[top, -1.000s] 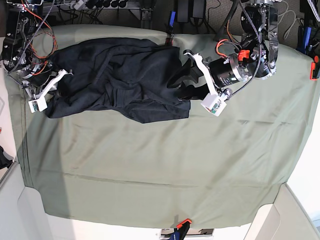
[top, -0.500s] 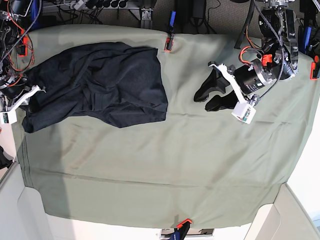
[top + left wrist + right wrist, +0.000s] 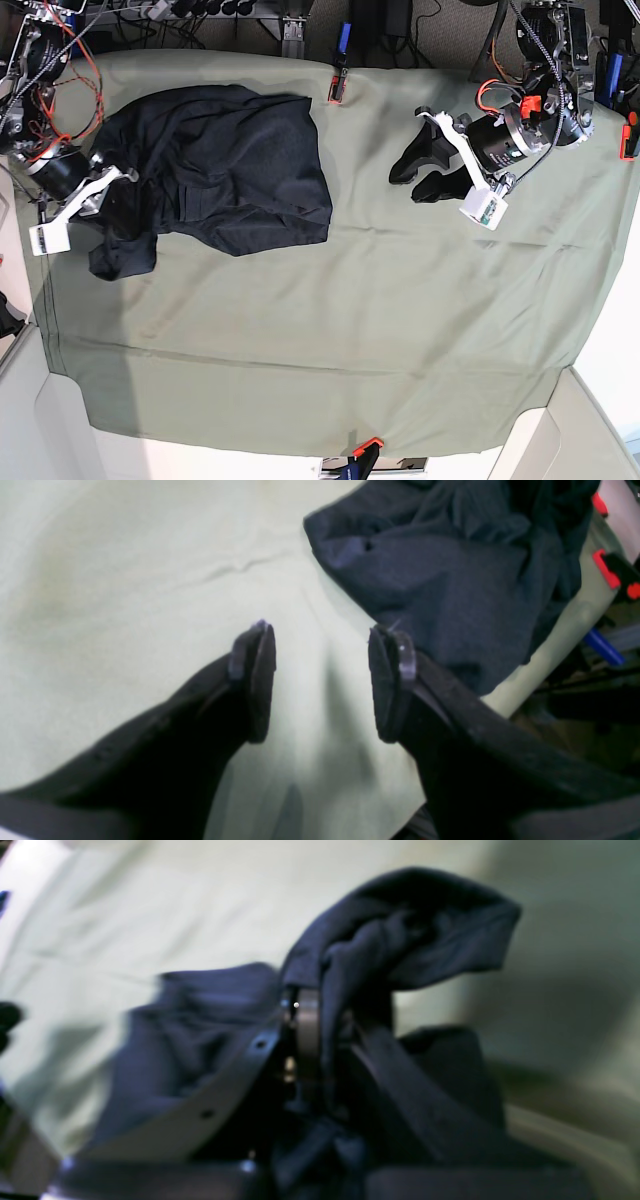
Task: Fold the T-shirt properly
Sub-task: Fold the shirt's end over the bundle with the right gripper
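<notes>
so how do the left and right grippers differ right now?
The left gripper is open and empty; the right gripper is shut on the T-shirt. The left hangs over bare green cloth, apart from the shirt; the right is at the shirt's edge, with fabric bunched over its fingers. Both have dark fingers.

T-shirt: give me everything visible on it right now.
The T-shirt is a very dark navy-black soft knit, plain, crumpled in a heap on the far left part of the green table cloth, unfolded. One bunched end trails toward the near-left. The right claw is shut on a fold of it; the left claw hangs open beside its edge, apart from it.
</notes>
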`<control>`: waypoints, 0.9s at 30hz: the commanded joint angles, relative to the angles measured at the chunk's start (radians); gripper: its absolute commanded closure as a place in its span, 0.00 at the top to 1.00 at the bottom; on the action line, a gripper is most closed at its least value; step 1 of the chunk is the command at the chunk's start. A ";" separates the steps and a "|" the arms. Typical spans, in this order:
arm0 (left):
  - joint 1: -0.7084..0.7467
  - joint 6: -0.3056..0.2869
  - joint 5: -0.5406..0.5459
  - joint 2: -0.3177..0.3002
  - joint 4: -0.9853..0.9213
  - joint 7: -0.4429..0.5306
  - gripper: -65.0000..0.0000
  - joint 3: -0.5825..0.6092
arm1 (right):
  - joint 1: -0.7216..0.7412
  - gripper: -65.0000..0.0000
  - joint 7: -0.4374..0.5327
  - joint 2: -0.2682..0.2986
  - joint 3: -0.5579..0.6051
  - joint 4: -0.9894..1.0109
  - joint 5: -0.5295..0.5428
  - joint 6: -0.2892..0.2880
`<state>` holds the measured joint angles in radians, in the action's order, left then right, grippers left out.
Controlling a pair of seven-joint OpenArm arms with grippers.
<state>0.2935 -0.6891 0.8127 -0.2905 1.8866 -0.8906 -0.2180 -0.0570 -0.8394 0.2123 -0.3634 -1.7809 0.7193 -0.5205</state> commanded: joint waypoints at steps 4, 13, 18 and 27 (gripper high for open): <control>-0.010 -0.009 0.024 -0.009 0.014 0.019 0.50 -0.005 | -0.066 0.00 0.021 -0.077 0.085 -0.082 -0.005 -0.012; -0.007 -0.009 0.041 -0.009 0.014 0.018 0.50 -0.005 | -0.126 0.00 0.062 -0.207 0.245 -0.163 -0.111 -0.011; -0.005 -0.009 0.044 -0.010 0.014 0.018 0.50 -0.005 | -0.126 0.00 0.079 -0.264 0.339 -0.151 -0.204 -0.011; -0.005 -0.009 0.114 -0.009 0.014 -0.030 0.50 -0.005 | -0.118 0.68 0.087 -0.278 0.449 -0.135 -0.345 -0.007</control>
<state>0.2939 -0.6891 0.9016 -0.2909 1.8866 -0.9390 -0.2180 -0.1856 -0.7753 -0.0628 0.0822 -1.9011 0.3504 -0.5201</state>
